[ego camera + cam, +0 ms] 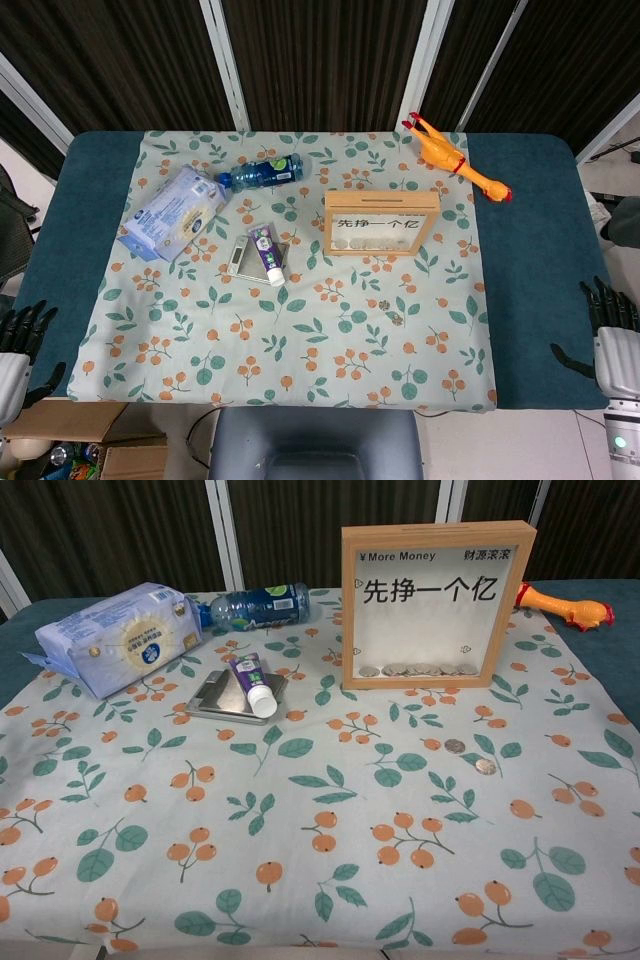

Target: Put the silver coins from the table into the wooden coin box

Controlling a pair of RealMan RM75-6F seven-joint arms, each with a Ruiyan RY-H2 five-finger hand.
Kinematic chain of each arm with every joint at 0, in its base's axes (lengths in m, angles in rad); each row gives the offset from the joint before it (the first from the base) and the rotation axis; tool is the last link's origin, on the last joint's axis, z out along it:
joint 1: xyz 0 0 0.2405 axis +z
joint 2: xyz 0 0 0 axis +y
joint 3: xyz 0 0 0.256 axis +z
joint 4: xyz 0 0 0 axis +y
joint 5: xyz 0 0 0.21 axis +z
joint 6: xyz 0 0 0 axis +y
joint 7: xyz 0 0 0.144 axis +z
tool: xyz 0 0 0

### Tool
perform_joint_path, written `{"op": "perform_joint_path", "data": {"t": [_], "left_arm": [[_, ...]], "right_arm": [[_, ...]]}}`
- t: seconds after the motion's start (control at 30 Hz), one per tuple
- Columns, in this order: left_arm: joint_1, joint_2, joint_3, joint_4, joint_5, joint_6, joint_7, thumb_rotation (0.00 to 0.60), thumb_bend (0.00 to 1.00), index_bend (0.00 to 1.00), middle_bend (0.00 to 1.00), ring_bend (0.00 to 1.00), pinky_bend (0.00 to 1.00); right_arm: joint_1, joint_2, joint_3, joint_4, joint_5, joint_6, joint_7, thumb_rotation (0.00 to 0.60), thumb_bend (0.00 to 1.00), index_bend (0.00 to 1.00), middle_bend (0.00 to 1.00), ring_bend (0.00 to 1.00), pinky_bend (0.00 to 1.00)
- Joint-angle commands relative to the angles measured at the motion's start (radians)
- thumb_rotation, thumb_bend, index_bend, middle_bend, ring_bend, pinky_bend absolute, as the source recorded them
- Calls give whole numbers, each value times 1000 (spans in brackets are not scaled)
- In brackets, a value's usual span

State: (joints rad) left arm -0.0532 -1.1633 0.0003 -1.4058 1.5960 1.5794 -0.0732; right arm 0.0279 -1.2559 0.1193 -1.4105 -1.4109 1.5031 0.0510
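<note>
The wooden coin box (380, 222) (437, 605) stands upright at the middle back of the floral cloth, with a glass front and several coins lying along its bottom. Two silver coins lie on the cloth in front of it: one (385, 303) (455, 746) nearer the box, the other (397, 320) (486, 766) just right of it. My left hand (20, 345) hangs off the table's front left corner, fingers apart and holding nothing. My right hand (612, 340) is at the front right edge, also spread and holding nothing. Neither hand shows in the chest view.
A blue-white soft package (172, 212) (118, 636) and a water bottle (262, 172) (255, 606) lie at the back left. A toothpaste tube (268, 253) (253, 683) rests on a flat silver device (240, 256) (215, 698). A rubber chicken (455, 160) (566, 607) lies at the back right.
</note>
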Motion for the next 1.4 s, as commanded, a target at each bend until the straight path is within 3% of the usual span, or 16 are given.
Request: {"op": "perform_joint_path", "data": {"t": [0.03, 0.7, 1.07, 1.23, 1.4], "left_arm": [[0, 0, 1, 1, 4, 1, 1, 600, 356, 0, 0, 0, 0], [-23, -26, 1, 18, 17, -23, 3, 600, 357, 0, 0, 0, 0], [-33, -30, 8, 4, 37, -27, 28, 600, 357, 0, 0, 0, 0], [-36, -34, 8, 1, 35, -31, 34, 600, 358, 0, 0, 0, 0], [-43, -31, 7, -6, 38, -38, 39, 600, 358, 0, 0, 0, 0]], "right_arm": [[-1, -2, 0, 3, 0, 3, 2, 600, 333, 0, 0, 0, 0], [9, -11, -26, 3, -47, -1, -40, 600, 333, 0, 0, 0, 0], [129, -14, -10, -112, -146, -66, -239, 600, 333, 0, 0, 0, 0], [207, -87, 13, -128, -125, -153, -361, 600, 333, 0, 0, 0, 0], [279, -218, 36, -35, -84, -225, -457, 600, 333, 0, 0, 0, 0]]}}
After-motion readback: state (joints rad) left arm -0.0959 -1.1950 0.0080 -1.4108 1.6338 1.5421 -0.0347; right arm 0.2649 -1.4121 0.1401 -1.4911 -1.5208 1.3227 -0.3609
